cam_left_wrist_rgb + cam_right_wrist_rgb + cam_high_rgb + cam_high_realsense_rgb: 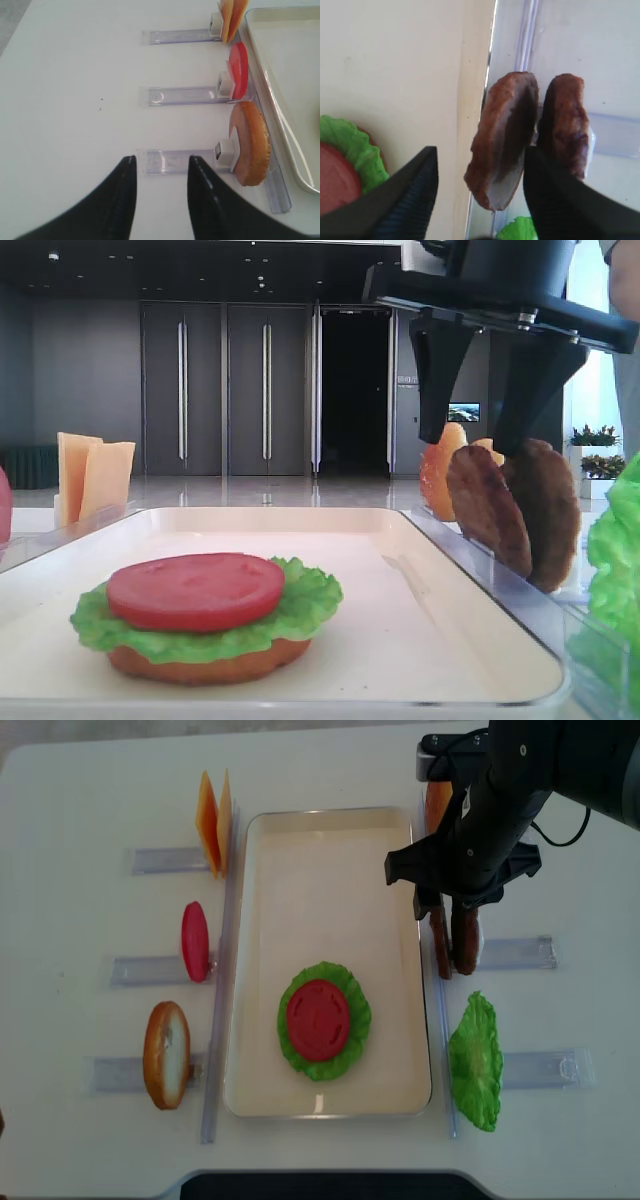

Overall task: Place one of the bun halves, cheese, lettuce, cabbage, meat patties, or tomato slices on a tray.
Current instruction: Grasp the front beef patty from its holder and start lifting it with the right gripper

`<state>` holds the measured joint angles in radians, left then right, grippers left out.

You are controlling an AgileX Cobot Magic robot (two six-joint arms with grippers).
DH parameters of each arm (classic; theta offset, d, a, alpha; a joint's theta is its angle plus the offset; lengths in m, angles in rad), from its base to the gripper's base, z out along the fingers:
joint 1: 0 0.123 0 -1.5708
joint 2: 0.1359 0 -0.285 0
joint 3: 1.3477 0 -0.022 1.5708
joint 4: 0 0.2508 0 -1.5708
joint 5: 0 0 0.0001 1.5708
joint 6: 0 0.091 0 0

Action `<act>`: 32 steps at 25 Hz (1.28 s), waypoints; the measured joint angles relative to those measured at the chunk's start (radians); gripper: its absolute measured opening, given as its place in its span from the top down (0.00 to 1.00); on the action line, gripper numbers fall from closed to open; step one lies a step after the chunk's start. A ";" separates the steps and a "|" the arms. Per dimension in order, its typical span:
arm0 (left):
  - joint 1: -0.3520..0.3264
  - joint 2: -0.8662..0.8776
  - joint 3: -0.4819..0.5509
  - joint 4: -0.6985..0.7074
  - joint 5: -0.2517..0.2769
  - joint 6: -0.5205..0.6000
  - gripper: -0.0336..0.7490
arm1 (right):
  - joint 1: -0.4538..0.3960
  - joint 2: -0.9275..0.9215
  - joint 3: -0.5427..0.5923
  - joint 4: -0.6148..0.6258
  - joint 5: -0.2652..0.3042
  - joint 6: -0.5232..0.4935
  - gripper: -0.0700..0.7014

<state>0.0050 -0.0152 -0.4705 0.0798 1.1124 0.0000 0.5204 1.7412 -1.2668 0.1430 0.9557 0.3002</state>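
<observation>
Two dark brown meat patties stand on edge in a clear rack just right of the cream tray. My right gripper is open, lowered over them. The patty nearer the tray sits between its fingers, and the right finger is wedged between the two patties. On the tray lies a stack of bun half, lettuce and tomato slice. My left gripper hangs open over bare table, left of another bun half held upright in a rack.
Left of the tray, racks hold cheese slices, a tomato slice and the bun half. On the right, a lettuce leaf stands in a rack below the patties, and an orange bun half stands behind them.
</observation>
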 joint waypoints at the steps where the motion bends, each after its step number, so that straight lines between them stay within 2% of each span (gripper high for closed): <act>1: 0.000 0.000 0.000 0.000 0.000 0.000 0.62 | 0.001 0.000 0.000 0.000 -0.001 0.000 0.39; 26: 0.000 0.000 0.000 0.000 0.000 0.000 0.62 | 0.002 0.069 0.000 -0.048 -0.014 0.000 0.40; 30: 0.000 0.000 0.000 0.000 0.000 0.000 0.62 | 0.002 0.069 0.000 -0.049 -0.015 0.000 0.50; 32: 0.000 0.000 0.000 0.000 0.000 0.000 0.62 | 0.002 0.071 0.000 -0.051 -0.015 0.000 0.59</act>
<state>0.0050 -0.0152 -0.4705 0.0798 1.1124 0.0000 0.5225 1.8120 -1.2670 0.0921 0.9404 0.2999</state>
